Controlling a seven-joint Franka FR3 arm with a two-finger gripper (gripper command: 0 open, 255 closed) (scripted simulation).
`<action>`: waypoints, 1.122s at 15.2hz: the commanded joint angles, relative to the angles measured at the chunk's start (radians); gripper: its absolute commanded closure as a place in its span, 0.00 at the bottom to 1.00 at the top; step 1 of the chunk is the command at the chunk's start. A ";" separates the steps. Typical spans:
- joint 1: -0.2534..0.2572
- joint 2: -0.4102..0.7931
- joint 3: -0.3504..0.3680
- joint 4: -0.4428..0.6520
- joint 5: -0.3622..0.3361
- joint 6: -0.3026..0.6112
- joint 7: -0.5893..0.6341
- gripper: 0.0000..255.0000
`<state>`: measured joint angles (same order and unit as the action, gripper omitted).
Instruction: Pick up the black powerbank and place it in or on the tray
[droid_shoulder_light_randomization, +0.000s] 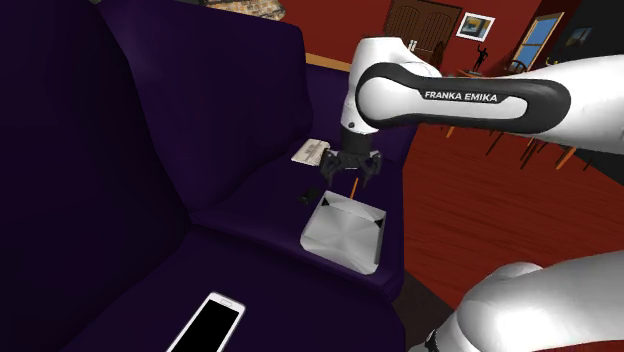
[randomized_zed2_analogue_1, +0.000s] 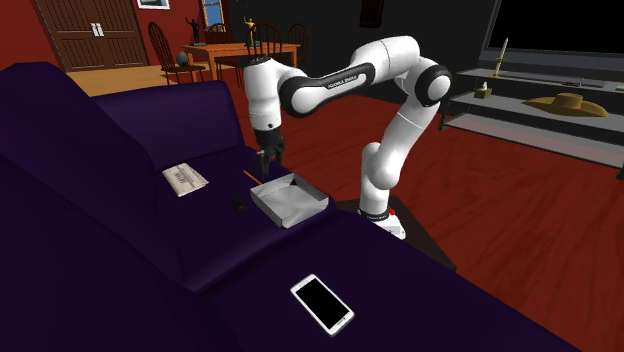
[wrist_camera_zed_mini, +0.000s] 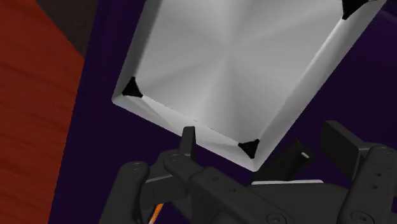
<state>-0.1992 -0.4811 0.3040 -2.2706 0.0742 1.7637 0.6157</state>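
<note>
A small black powerbank (droid_shoulder_light_randomization: 311, 195) lies on the purple sofa seat, just off the far corner of the pale grey tray (droid_shoulder_light_randomization: 322, 238). In the second exterior view the powerbank (randomized_zed2_analogue_1: 239, 203) sits to the left of the tray (randomized_zed2_analogue_1: 303, 208). My gripper (droid_shoulder_light_randomization: 352, 172) hangs open above the sofa by the tray's far edge, a little to the right of the powerbank and above it, holding nothing. Seen from the wrist, the fingers (wrist_camera_zed_mini: 188, 140) stand wide apart over the tray's (wrist_camera_zed_mini: 235, 63) near corner, and the powerbank (wrist_camera_zed_mini: 289, 164) shows dark between them, closer to the right finger and untouched.
A folded white paper (droid_shoulder_light_randomization: 311, 152) lies on the seat beyond the gripper. A thin orange pencil (randomized_zed2_analogue_1: 250, 176) rests near the tray. A white phone with a black screen (droid_shoulder_light_randomization: 212, 325) lies on the near cushion. The sofa back rises at the shoulder view's left; red floor lies right of the seat edge.
</note>
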 joint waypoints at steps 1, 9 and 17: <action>-0.031 0.072 0.037 0.024 0.007 0.049 0.140 0.00; -0.135 0.368 0.110 0.162 -0.048 0.205 0.637 0.00; -0.145 0.451 0.111 0.136 -0.078 0.310 0.741 0.00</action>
<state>-0.3458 -0.0449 0.4134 -2.1124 -0.0009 2.1169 1.3498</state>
